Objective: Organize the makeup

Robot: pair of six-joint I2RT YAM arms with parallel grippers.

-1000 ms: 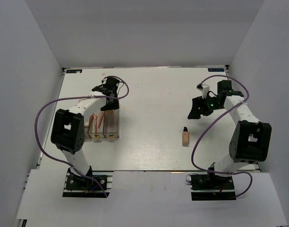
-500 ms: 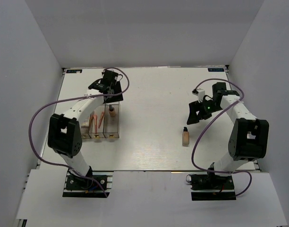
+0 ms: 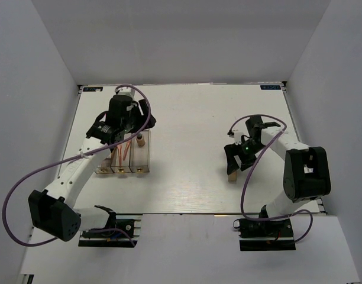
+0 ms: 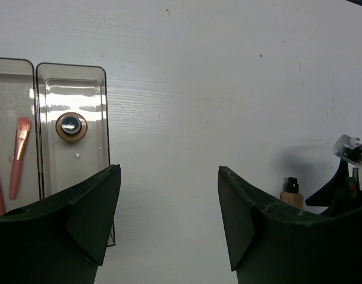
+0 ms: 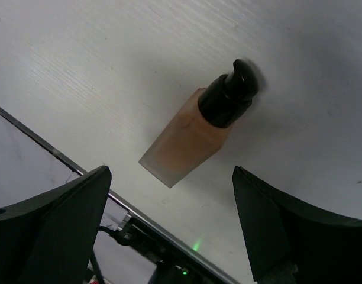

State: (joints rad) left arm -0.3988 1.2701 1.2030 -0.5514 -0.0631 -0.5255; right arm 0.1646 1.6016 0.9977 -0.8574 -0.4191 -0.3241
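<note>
A clear acrylic box (image 3: 144, 161) (image 4: 92, 74) stands at the table's left. One beige dark-capped bottle (image 3: 141, 140) (image 4: 71, 126) stands upright in its right compartment. Two coral-pink sticks (image 3: 123, 155) (image 4: 18, 157) lie in the compartment beside it. My left gripper (image 3: 125, 123) (image 4: 169, 171) hangs open above the box's far end, holding nothing. A second beige bottle (image 3: 232, 176) (image 5: 190, 142) (image 4: 291, 194) lies alone on the table at the right. My right gripper (image 3: 235, 161) (image 5: 171, 170) hovers wide open just above it, one finger on each side, not touching.
The table's near edge (image 5: 45, 139) runs close behind the right bottle, with the arm's base electronics (image 5: 157, 254) below it. White walls enclose the table on three sides. Purple cables (image 3: 27, 177) loop off both arms.
My left gripper opened, left the bottle in the box's right compartment and rose away. My right arm swung toward the near side until its open gripper came over the lying bottle.
</note>
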